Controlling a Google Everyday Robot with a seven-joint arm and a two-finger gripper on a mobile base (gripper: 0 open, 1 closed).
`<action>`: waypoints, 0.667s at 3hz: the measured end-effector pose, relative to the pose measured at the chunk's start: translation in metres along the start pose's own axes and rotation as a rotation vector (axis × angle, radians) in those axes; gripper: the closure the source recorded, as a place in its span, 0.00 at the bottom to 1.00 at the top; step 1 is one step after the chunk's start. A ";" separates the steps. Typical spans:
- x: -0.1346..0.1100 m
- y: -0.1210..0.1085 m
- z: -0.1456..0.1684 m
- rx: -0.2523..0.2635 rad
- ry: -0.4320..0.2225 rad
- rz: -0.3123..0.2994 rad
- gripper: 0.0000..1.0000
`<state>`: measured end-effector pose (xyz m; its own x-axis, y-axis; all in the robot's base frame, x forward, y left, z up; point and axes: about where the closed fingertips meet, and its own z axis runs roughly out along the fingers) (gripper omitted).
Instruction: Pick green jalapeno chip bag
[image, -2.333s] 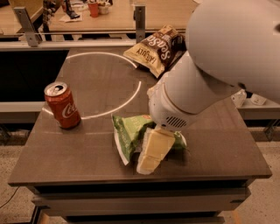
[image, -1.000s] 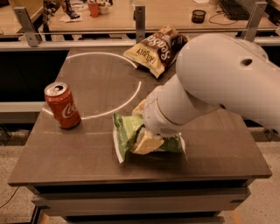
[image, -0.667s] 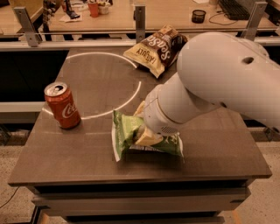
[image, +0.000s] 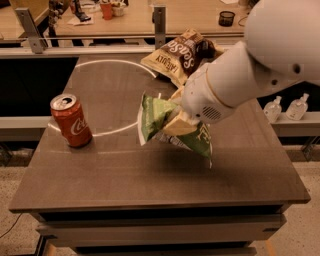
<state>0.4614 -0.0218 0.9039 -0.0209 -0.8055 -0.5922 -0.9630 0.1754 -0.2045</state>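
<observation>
arm (image: 240, 75): glossy white rounded shells | bulbous upper housing top right, one small dark hole | thin tan seam ring round wrist segment | dotted vent grille under wrist | gripper (image: 173, 116): blocky cream-yellow fingers, mid-frame at green jalapeno chip bag (image: 200, 141)
</observation>
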 end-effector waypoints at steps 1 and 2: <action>-0.015 -0.027 -0.029 0.023 -0.096 0.062 1.00; -0.022 -0.032 -0.036 0.034 -0.112 0.058 1.00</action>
